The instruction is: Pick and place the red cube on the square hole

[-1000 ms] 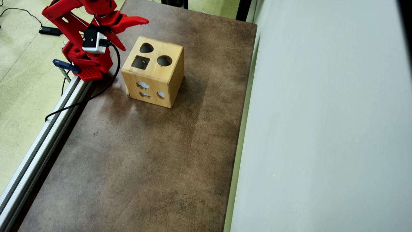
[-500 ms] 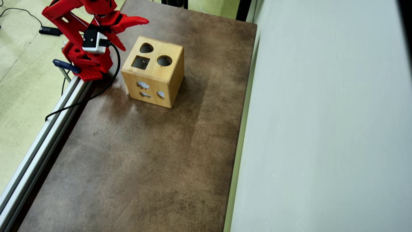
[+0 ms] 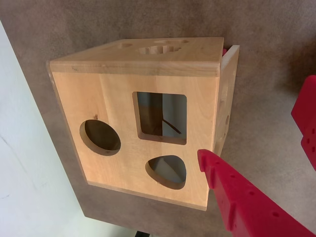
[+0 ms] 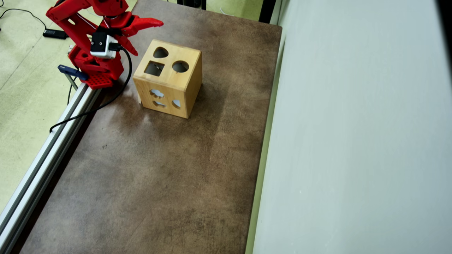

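Near, in the overhead view: bare brown table (image 4: 152, 183), with a metal rail (image 4: 46, 151) along its left edge and a pale wall (image 4: 353, 141) along its right.

Farther, left of centre: wooden box (image 4: 183, 84) standing on the table. In its top face, square hole (image 4: 154, 68) at the left, round hole (image 4: 180, 66) to its right, teardrop hole (image 4: 160, 52) beyond both. More cut-outs in the near side.

Through the square hole in the wrist view, only grey inside and a thin dark line.

Red cube: cannot place it. Just a small red sliver (image 3: 224, 51) behind the box's corner in the wrist view, too little to tell what it is.

Farthest, at the far left: gripper (image 4: 148, 38) held above the table just left of the box, apart from it. Fingers (image 3: 237, 192) spread wide, nothing between them. White camera (image 4: 102, 45) on the wrist, black cable (image 4: 106, 102) trailing to the rail.
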